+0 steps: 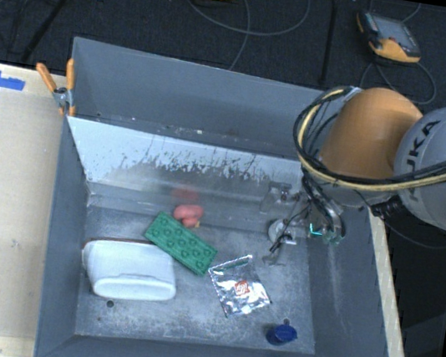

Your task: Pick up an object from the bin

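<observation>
Grey metal bin [214,130], floor scuffed, a few loose parts lying well apart, no heap; my gripper [280,244] hangs low over bare floor at the back right, close to the rear wall; can't tell how far it's open, and I see nothing in it.

Outward from the gripper: crumpled silver foil wrapper [239,286] is nearest, just toward the camera and slightly left, lying flat, roughly square and set cornerwise, so no real long axis; my pick for the target, judging by closeness only. Next, green studded brick plate [181,243], further left, long axis running from back-left to front-right, its near end pointing at the wrapper; a small pink lump [188,213] lies just behind its far end. Small blue piece [282,334] sits near the front-right corner, apart from everything. Farthest is the white rounded tub [129,271] at front left.

Move needed, as I judge it: a short shift toward the front and a touch left, then down; thin foil may slip.
</observation>
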`<control>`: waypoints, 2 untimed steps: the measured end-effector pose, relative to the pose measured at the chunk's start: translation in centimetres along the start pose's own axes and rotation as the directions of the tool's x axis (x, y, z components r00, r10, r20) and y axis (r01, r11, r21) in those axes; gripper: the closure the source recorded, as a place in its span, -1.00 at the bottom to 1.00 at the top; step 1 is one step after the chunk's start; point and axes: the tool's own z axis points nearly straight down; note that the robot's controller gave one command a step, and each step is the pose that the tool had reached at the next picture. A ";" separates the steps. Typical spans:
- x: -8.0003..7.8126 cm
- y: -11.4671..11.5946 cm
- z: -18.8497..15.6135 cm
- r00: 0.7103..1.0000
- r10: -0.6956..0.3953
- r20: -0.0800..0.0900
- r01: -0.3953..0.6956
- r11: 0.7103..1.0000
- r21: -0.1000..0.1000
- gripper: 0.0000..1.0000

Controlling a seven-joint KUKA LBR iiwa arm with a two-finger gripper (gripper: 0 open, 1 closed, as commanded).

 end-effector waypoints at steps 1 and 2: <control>11.3 2.2 9.5 0.953 -0.303 0.000 0.303 0.953 0.000 -1.00; 11.4 3.0 6.2 0.924 -0.381 0.009 0.381 0.925 0.004 -1.00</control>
